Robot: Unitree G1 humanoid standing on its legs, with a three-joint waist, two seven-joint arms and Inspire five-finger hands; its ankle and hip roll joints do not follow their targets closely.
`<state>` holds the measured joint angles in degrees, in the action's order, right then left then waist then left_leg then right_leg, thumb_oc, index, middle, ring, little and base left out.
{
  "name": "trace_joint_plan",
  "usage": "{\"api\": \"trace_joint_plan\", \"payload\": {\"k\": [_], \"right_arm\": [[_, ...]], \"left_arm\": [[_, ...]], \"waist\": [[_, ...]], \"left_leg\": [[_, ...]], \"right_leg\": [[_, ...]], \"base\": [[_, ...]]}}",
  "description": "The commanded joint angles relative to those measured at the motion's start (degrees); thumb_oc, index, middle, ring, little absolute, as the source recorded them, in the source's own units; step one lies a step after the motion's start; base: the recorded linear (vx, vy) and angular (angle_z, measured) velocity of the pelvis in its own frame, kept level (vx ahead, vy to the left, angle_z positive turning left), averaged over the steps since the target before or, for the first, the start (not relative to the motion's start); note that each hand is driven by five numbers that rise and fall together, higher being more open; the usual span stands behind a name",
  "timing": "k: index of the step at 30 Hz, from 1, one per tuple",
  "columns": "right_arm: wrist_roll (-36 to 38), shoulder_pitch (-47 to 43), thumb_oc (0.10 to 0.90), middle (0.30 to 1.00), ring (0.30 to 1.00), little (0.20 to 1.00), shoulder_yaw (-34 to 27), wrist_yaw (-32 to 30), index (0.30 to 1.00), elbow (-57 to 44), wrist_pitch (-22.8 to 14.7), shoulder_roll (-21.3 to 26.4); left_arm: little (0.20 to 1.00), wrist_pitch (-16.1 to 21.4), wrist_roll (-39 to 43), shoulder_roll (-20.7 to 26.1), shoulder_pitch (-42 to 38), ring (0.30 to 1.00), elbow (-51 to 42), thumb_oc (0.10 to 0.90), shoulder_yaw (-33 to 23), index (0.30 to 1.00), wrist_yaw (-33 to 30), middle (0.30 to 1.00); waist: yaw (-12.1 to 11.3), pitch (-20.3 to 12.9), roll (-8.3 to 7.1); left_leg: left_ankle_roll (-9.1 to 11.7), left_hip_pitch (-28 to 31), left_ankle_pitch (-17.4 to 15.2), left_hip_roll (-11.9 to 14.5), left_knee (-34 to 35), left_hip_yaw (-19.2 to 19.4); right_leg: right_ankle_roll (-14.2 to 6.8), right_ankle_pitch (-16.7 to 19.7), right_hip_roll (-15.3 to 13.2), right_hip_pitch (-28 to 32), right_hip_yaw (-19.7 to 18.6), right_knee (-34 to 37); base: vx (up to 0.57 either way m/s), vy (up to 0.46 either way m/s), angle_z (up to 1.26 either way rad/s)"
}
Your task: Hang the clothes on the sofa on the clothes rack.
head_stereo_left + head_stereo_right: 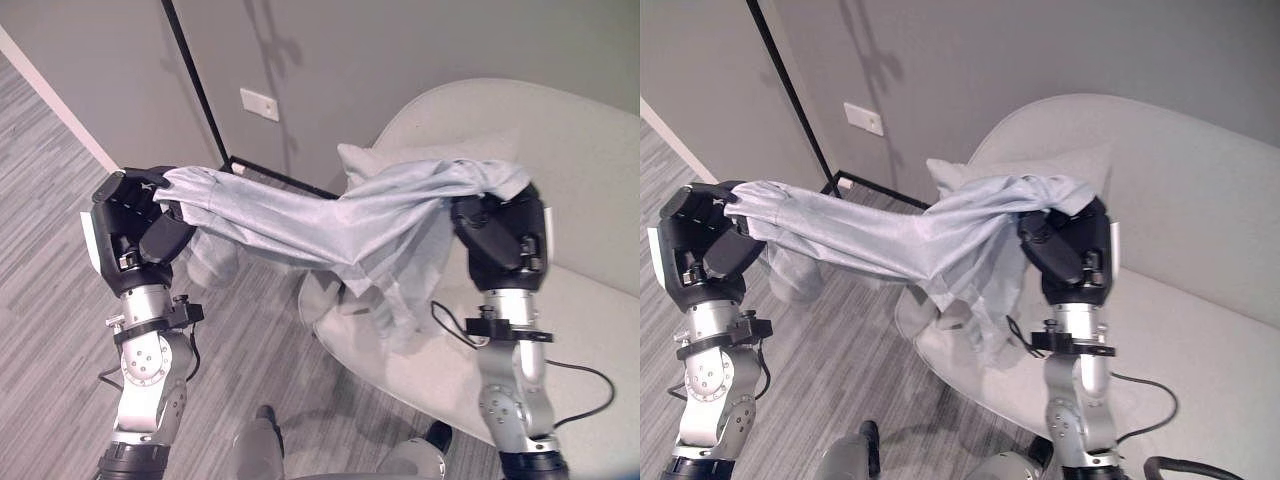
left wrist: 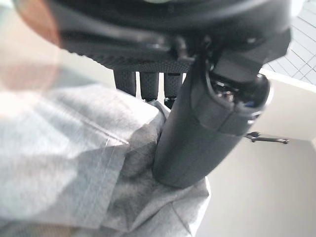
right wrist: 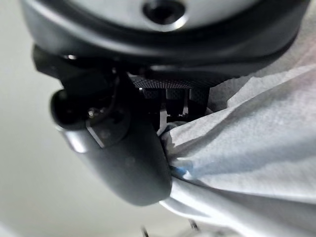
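Left eye view: pale grey sofa (image 1: 590, 190) at right, with a cushion (image 1: 365, 160) on it against the backrest. A grey garment (image 1: 320, 215) is stretched in the air, its long axis running left to right between the two hands; loose folds hang over the sofa's edge. A black rack frame (image 1: 195, 85) stands behind. Left hand (image 1: 135, 215) pinches the garment's left end; right hand (image 1: 495, 230) grips its right end.

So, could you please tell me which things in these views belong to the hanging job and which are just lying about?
Part of the job:
- grey garment, stretched between both hands
- left hand, gripping one end
- right hand, gripping the other end
- black clothes rack against the wall
- pale sofa

Just there:
- cushion on the sofa
- wall socket
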<state>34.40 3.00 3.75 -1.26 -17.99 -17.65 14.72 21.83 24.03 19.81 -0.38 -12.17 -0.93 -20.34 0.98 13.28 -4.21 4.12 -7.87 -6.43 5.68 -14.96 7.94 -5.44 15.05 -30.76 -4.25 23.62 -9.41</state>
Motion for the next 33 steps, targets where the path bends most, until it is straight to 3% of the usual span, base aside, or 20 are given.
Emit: {"api": "trace_joint_plan", "payload": {"k": [1,4,5,6,7,8,10,13,16,18,20,24,25,28,33], "right_arm": [[0.99,-5.32,0.4,0.3,0.3,0.3,-3.95,1.16,0.3,-6.3,-6.47,5.36],[2.64,-3.38,0.4,0.3,0.3,0.3,-4.06,2.84,0.3,-5.53,-6.31,6.43],[3.05,-2.02,0.4,0.3,0.3,0.3,-4.12,3.57,0.3,-4.96,-6.28,7.0],[3.18,-1.77,0.4,0.3,0.3,0.3,-4.04,3.84,0.3,-4.93,-6.16,7.32],[2.85,-1.13,0.4,0.3,0.3,0.3,-3.94,3.99,0.3,-4.89,-6.08,7.33],[2.17,-1.14,0.4,0.3,0.3,0.3,-4.19,3.62,0.3,-4.98,-6.33,7.2],[2.99,-1.15,0.4,0.3,0.3,0.3,-3.77,4.4,0.3,-5.7,-5.96,7.51],[1.71,-2.18,0.4,0.3,0.3,0.3,-3.38,3.82,0.3,-5.0,-6.66,8.81],[0.85,-2.8,0.4,0.3,0.3,0.3,-2.58,3.17,0.3,-4.51,-6.64,9.14],[0.09,-2.55,0.4,0.3,0.3,0.3,-1.69,3.59,0.3,-4.92,-6.16,9.18],[-0.38,-2.51,0.4,0.3,0.3,0.3,-1.6,3.62,0.3,-5.02,-5.95,9.3],[-0.02,-2.33,0.4,0.3,0.3,0.3,-0.35,4.98,0.3,-5.61,-5.32,9.42],[0.18,-2.22,0.4,0.3,0.3,0.3,-0.02,4.85,0.3,-5.24,-5.37,9.55],[-0.53,-2.12,0.4,0.3,0.3,0.3,0.47,3.74,0.3,-4.65,-5.42,10.18],[0.14,-3.9,0.4,0.3,0.3,0.3,2.39,2.96,0.3,-2.74,-5.14,11.49]], "left_arm": [[0.3,4.2,-2.15,0.1,-0.04,0.3,-9.11,0.4,-1.64,0.3,3.73,0.3],[0.3,2.84,-0.93,-0.71,1.46,0.3,-8.76,0.4,-0.68,0.3,5.73,0.3],[0.3,2.56,0.03,-1.46,1.94,0.3,-8.32,0.4,0.04,0.3,6.49,0.3],[0.3,2.55,0.48,-1.84,1.77,0.3,-7.81,0.4,0.31,0.3,6.64,0.3],[0.3,2.51,-0.19,-2.14,1.52,0.3,-7.8,0.4,0.46,0.3,6.97,0.3],[0.3,2.38,-1.08,-2.37,1.89,0.3,-7.17,0.4,0.55,0.3,7.05,0.3],[0.3,2.51,0.39,-2.82,1.66,0.3,-6.75,0.4,0.34,0.3,7.45,0.3],[0.3,2.98,3.95,-3.85,2.89,0.3,-8.07,0.4,0.06,0.3,9.77,0.3],[0.3,3.46,3.52,-3.44,3.7,0.3,-7.94,0.4,-0.47,0.3,9.16,0.3],[0.3,3.31,5.6,-4.22,4.39,0.3,-8.0,0.4,-0.54,0.3,9.49,0.3],[0.3,3.04,6.26,-4.34,4.65,0.3,-7.9,0.4,-0.62,0.3,9.87,0.3],[0.3,2.05,5.34,-3.83,4.9,0.3,-7.7,0.4,0.34,0.3,9.77,0.3],[0.3,2.2,4.79,-3.94,4.82,0.3,-8.4,0.4,0.95,0.3,9.65,0.3],[0.3,2.32,4.6,-4.26,4.58,0.3,-8.53,0.4,1.8,0.3,9.14,0.3],[0.3,3.34,4.72,-4.18,4.08,0.3,-7.85,0.4,2.12,0.3,8.21,0.3]], "waist": [[0.84,-5.24,3.37],[1.64,-5.93,2.85],[3.01,-6.04,1.99],[3.4,-6.04,1.34],[3.37,-6.37,0.49],[3.55,-6.22,-0.07],[3.27,-6.15,-0.53],[1.71,-6.17,-1.38],[1.52,-6.28,-1.85],[1.86,-6.62,-1.28],[1.84,-6.68,-1.12],[1.24,-7.27,-1.05],[1.06,-7.29,-0.22],[0.71,-6.42,1.45],[-0.24,-5.19,2.71]], "left_leg": [[-0.55,11.0,3.98,-0.37,19.41,0.03],[-0.91,10.84,4.44,-2.08,19.96,0.31],[-1.28,11.3,3.93,-3.29,19.96,0.19],[-1.55,11.55,3.4,-4.26,19.96,0.18],[-1.98,11.95,2.72,-5.18,19.96,0.15],[-1.91,12.12,2.94,-5.52,19.96,0.15],[-2.01,12.11,2.7,-6.16,19.94,-0.45],[0.7,8.87,1.4,-6.53,7.01,2.22],[3.95,4.09,4.32,-1.53,-5.27,8.48],[4.42,4.49,5.41,4.02,-6.52,14.72],[4.1,4.9,5.92,5.02,-5.69,16.08],[2.72,3.08,5.46,4.23,0.26,12.38],[2.93,2.47,7.62,5.0,5.57,9.82],[4.93,0.88,14.84,9.94,13.32,4.04],[9.06,-0.96,22.29,19.22,17.9,-8.59]], "right_leg": [[-4.17,-7.89,11.01,-0.71,-1.67,3.35],[-1.32,-14.12,21.17,-2.36,-3.2,0.88],[-0.67,-14.8,26.46,-4.49,-7.48,1.22],[-0.57,-14.1,27.93,-5.05,-8.7,2.43],[0.87,-14.79,28.52,-3.64,-9.16,5.07],[0.22,-12.6,27.93,-4.36,-9.49,5.12],[0.57,-12.55,28.55,-3.04,-10.23,6.63],[0.8,-11.79,26.4,3.47,-7.28,13.47],[1.19,-13.13,24.99,6.35,-5.73,14.41],[1.35,-14.07,24.81,7.65,-4.88,14.41],[1.51,-14.37,24.78,7.96,-4.94,14.41],[0.76,-15.46,23.05,8.93,-5.51,14.41],[0.15,-15.83,22.33,9.49,-6.32,14.41],[-0.86,-17.51,21.34,11.78,-8.15,14.16],[-3.35,-20.62,16.95,13.75,-15.64,10.78]], "base": [[-0.01,0.372,0.0],[0.05,0.23,-0.25],[0.14,0.151,-0.05],[0.17,0.1,0.4],[0.13,0.016,0.34],[0.13,-0.038,0.34],[0.1,-0.059,-0.01],[0.16,-0.052,-0.02],[0.11,-0.014,0.23],[0.14,0.036,0.08],[0.13,0.062,0.25],[0.17,0.13,0.02],[0.2,0.253,-0.11],[0.27,0.316,-0.06],[0.3,0.433,-0.37]]}}
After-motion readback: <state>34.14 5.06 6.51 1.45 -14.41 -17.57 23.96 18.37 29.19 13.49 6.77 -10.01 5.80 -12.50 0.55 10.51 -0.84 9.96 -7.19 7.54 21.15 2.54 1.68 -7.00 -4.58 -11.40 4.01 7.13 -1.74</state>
